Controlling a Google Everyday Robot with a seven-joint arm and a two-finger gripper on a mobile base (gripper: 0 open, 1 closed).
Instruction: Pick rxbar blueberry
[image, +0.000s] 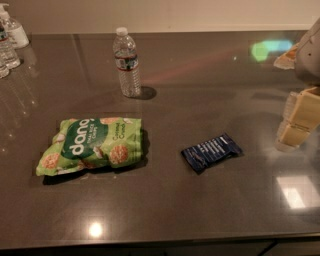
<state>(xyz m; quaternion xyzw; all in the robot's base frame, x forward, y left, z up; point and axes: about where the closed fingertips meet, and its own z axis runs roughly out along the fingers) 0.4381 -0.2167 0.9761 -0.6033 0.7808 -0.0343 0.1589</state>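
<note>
Rxbar blueberry (211, 152), the small flat dark navy-blue wrapper with lines of white print and crimped ends, lies flat on the glossy dark grey table (200, 215). It sits right of centre and at a slant, its right end a touch farther from the camera than its left. Nothing is touching it.

Over at the right edge we have the gripper (296, 120), a cluster of pale tan blocks under a grey arm section (311, 50). It is to the right of the bar and clearly apart from it. The claw stands fully open. What is plain is that it has no hold on the bar, which sits alone on the tabletop.

Left of the bar, with a bare strip of table between them, sprawls the large green crinkled snack bag (92, 145) with white "dang" lettering. It lies flat and is much bigger than the bar.

Behind the bag, toward the far side, a clear plastic water bottle (127, 62) with a white cap stands upright, casting a small shadow to its right. Up in the far left corner stand more clear bottles (7, 50) and what looks like a white pump dispenser (15, 31), partly cut off by the edge. Bright patches of reflected light (95, 230) dot the table near the front and on the right.
</note>
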